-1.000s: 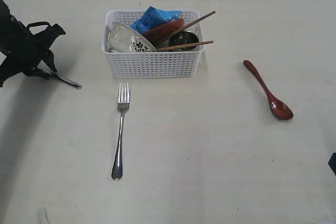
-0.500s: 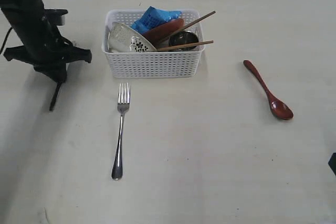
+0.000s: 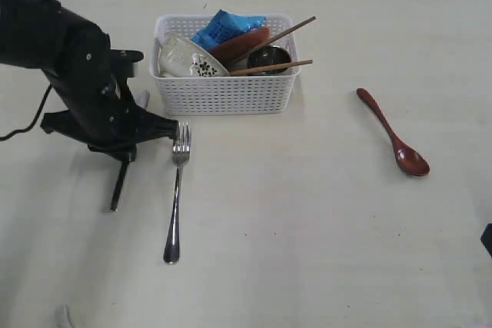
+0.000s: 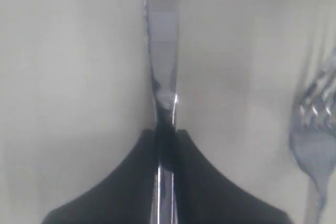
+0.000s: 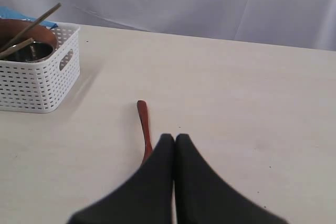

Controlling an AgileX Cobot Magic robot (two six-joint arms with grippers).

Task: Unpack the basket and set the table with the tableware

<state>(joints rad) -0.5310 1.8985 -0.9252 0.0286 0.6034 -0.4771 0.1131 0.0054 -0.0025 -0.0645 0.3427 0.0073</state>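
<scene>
Basket (image 3: 223, 94) is only partly unpacked (fork (image 3: 176, 197) and spoon (image 3: 392, 132) laid out, bowl (image 3: 181, 57) and chopsticks (image 3: 273, 67) inside), left gripper (image 4: 166, 132) clamping the knife (image 4: 163, 51).

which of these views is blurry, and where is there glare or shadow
Left wrist view: the knife is soft with bright glare bands, and the fork beside it is smeared. Exterior view: sharp, even light, only a faint soft shadow on the table. Right wrist view: the basket is crisp, the near right end effector fuzzy-edged.
</scene>
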